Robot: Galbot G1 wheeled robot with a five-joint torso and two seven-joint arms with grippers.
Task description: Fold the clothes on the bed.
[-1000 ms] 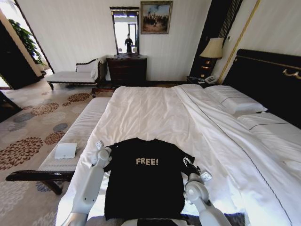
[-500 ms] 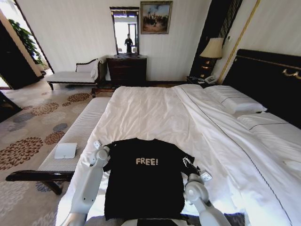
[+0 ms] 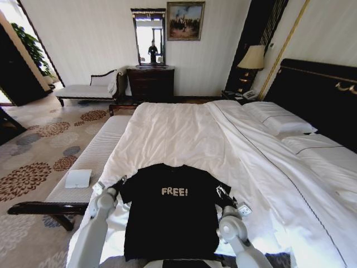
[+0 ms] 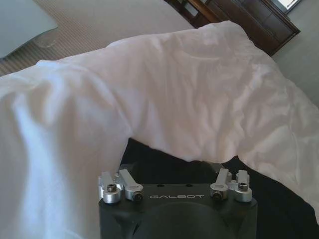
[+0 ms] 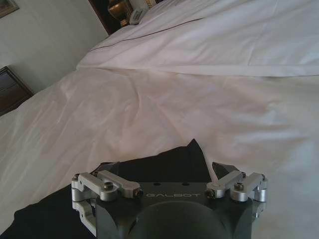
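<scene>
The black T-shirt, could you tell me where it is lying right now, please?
In the head view, the black T-shirt lies spread flat on the near end of the bed, between the left tool and right tool.

Bench (image 3: 89, 162) beside patterned carpet (image 3: 39, 145) — lamp (image 3: 252, 57) behind.

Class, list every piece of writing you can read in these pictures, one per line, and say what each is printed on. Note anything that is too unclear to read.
"FREE!" in white letters on the chest of the black T-shirt, lying flat on the bed.
"GALBOT" on the body of the left gripper.
"GALBOT" on the body of the right gripper.
The white card on the bench shows no writing that can be read.
</scene>
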